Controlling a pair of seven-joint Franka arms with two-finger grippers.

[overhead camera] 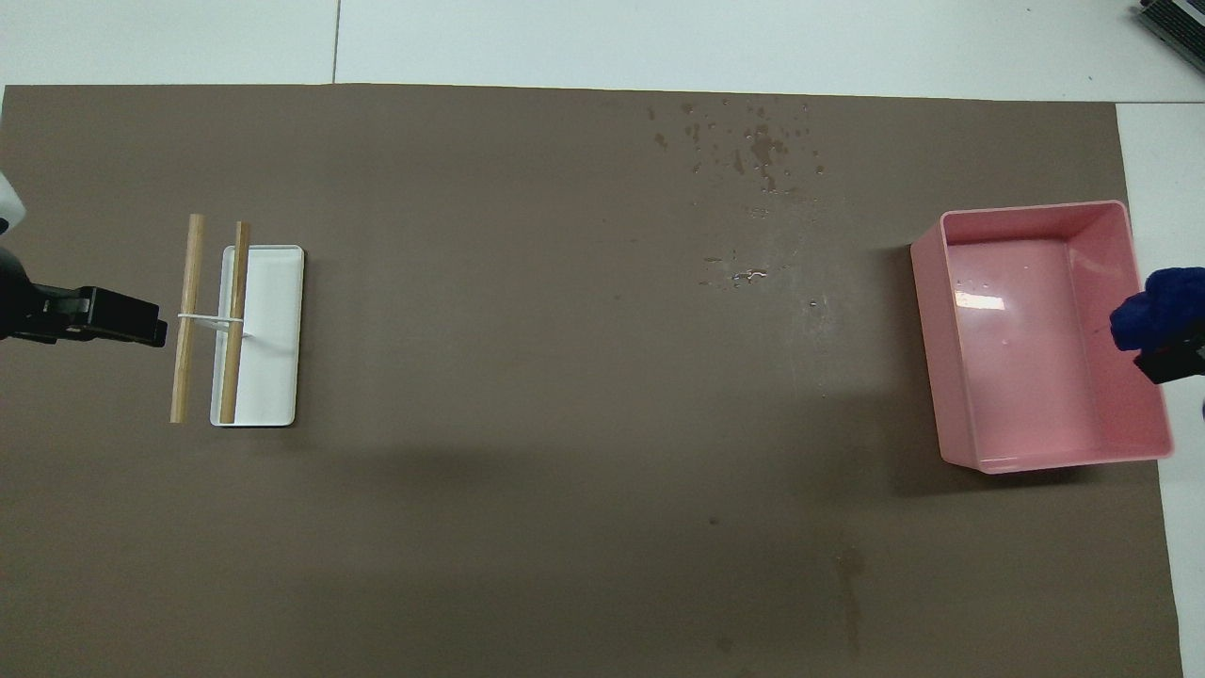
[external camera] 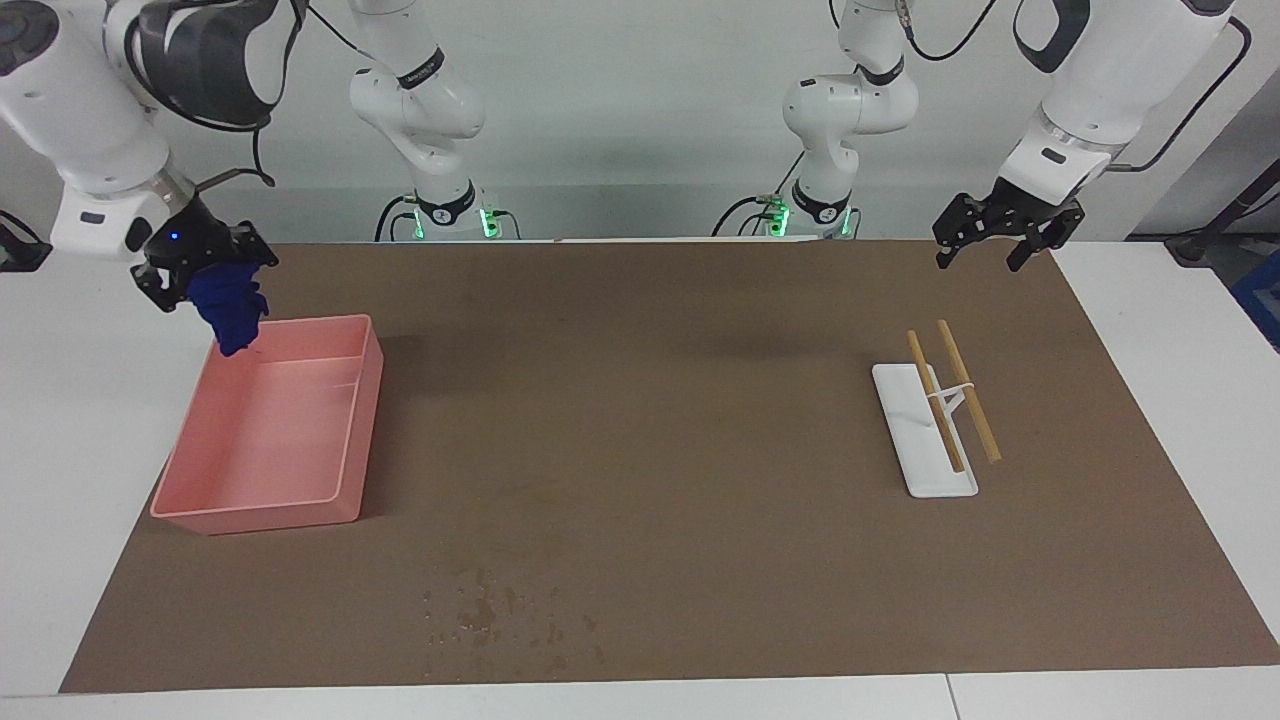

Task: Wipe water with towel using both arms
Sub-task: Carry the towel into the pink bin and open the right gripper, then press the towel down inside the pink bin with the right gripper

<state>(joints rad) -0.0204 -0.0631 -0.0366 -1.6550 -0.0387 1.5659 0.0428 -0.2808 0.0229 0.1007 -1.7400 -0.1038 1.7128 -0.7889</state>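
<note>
The towel (external camera: 228, 305) is a small royal-blue bundle hanging from my right gripper (external camera: 212, 278), which is shut on it and holds it in the air over the edge of the pink tray (external camera: 270, 515) at the right arm's end. It also shows in the overhead view (overhead camera: 1153, 303), with the gripper (overhead camera: 1170, 361) at that view's edge. The water (external camera: 500, 615) is a patch of droplets and dark blotches on the brown mat, farther from the robots than the tray; it also shows in the overhead view (overhead camera: 753, 151). My left gripper (external camera: 985, 250) is open and empty, raised beside the white rack (external camera: 925, 470).
The pink tray (overhead camera: 927, 330) holds a few droplets. The white rack (overhead camera: 273, 320) with two wooden rods stands toward the left arm's end; the left gripper (overhead camera: 141, 328) is over the mat beside it. A few more droplets (overhead camera: 744, 278) lie mid-mat.
</note>
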